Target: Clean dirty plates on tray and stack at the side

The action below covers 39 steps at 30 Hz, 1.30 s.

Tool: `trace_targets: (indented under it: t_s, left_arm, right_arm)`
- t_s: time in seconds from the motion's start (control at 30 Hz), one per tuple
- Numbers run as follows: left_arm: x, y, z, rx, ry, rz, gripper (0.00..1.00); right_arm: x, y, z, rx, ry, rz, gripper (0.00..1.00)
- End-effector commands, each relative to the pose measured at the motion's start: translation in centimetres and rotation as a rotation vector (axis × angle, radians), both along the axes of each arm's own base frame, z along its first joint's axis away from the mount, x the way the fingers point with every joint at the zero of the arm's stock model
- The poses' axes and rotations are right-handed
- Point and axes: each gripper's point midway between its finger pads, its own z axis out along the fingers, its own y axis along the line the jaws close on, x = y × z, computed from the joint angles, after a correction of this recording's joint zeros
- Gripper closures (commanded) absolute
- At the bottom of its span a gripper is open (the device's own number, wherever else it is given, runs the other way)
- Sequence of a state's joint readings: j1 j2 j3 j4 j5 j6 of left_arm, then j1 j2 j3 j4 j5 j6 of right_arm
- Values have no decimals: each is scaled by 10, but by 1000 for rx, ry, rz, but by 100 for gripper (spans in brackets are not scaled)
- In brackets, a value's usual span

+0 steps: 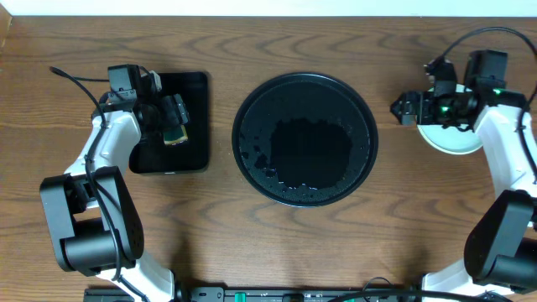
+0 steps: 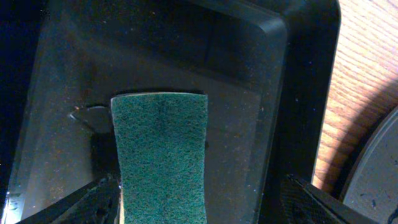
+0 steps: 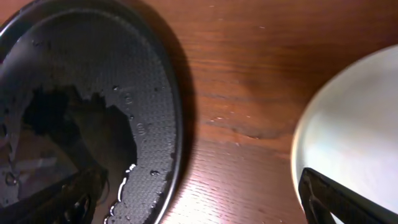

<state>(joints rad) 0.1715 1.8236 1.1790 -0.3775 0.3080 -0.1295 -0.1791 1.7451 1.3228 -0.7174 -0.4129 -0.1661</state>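
Our left claw (image 2: 199, 182) is spread, the sponge (image 2: 159, 155) between its fingers (image 2: 87, 204) over the small tray (image 2: 261, 74); our right claw (image 3: 199, 180) is spread just beside the plates (image 3: 354, 137), lying on the table (image 3: 249, 74) right of the round tray (image 1: 304, 78). A careless swing could shove them. The arm hides their count and cleanliness.

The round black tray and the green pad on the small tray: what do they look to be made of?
The round tray looks like glossy moulded plastic, though it could be lacquered metal: it mirrors the light, and water beads on its surface. The green pad looks like a fibrous scouring sponge: its surface is matte, fuzzy and speckled, with no shine.
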Motion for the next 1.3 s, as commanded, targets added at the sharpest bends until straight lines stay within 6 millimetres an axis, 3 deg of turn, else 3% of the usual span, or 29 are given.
trace_targets:
  t_s: [0.0,0.6,0.7,0.83,0.97,1.13,1.27]
  left_arm:
    - [2,2,4,12,-13,-3,17]
    - [2,2,4,12,-13,-3,17]
    - [2,2,4,12,-13,-3,17]
    - [2,2,4,12,-13,-3,17]
    - [2,2,4,12,-12,-3,17]
    - [2,2,4,12,-12,-3,17]
    - [2,2,4,12,-13,-3,17]
  right_arm:
    - [1,15,-1,-6,-6,58,1]
    - [0,24,-1,-12,-6,79,1]
    - [-1,25,14,-18,-39,82,1]
    - [-7,27,59,-36,-150,84,1]
    - [-28,30,137,-68,-355,83,1]
    - [-84,38,235,-111,-644,85,1]
    - [-140,61,289,-126,-837,133,1]
